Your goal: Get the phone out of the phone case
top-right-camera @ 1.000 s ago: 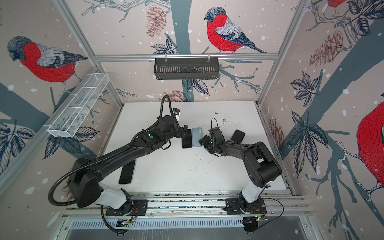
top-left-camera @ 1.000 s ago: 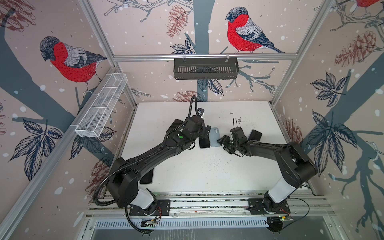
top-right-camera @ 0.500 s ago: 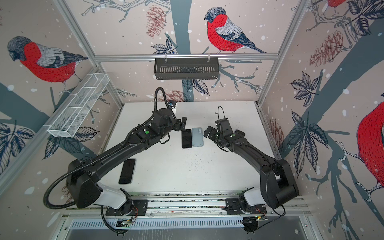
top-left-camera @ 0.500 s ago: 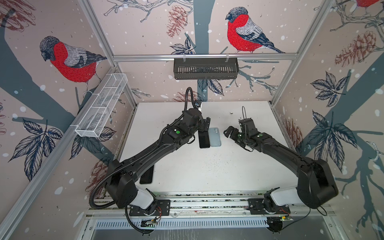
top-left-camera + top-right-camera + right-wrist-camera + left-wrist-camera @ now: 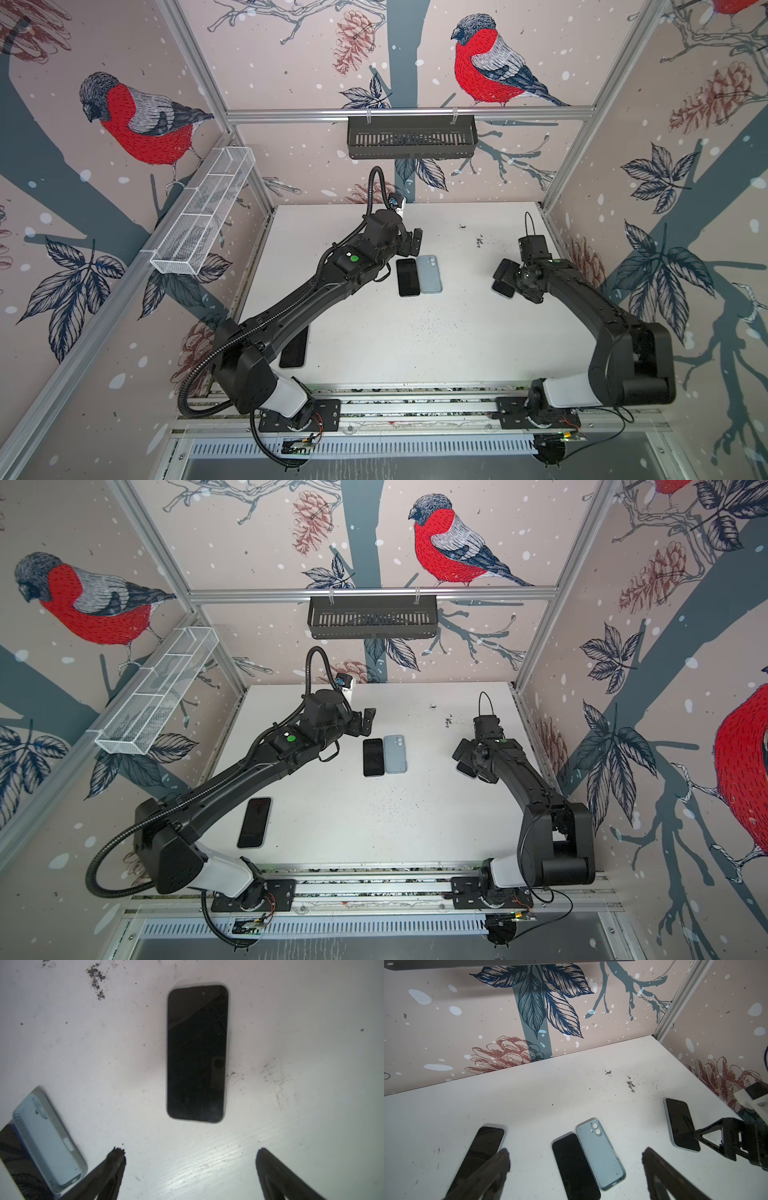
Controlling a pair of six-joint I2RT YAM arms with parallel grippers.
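Phone (image 5: 407,277) and phone case (image 5: 429,274) lie flat side by side at the middle of the surface (image 5: 374,345) in both top views. The phone is on the left, and both long axes run from the robot's side toward the back wall. The left claw (image 5: 410,247) hangs just past the phone's far end, jaws spread wide and holding nothing. The right claw (image 5: 504,273) is well apart to the right, equally wide and empty. So the left arm is the nearer one, and the phone lies just on the robot's side of its claw (by my reading the phone is already out, so little is left to do).

From the left wrist, the bare black phone lies between the two spread fingers (image 5: 500,1165), against or just beside the pale blue phone case, which lies open side up and empty. A second phone (image 5: 681,1126) lies toward the right claw, and a third phone (image 5: 481,1151) lies on the other side.

From the right wrist, the second phone lies ahead of the open jaws, with the phone case well apart from them.

A second ago both claws crowded the phone and phone case, the right one partly closed. Now both have drawn back, the right farther.
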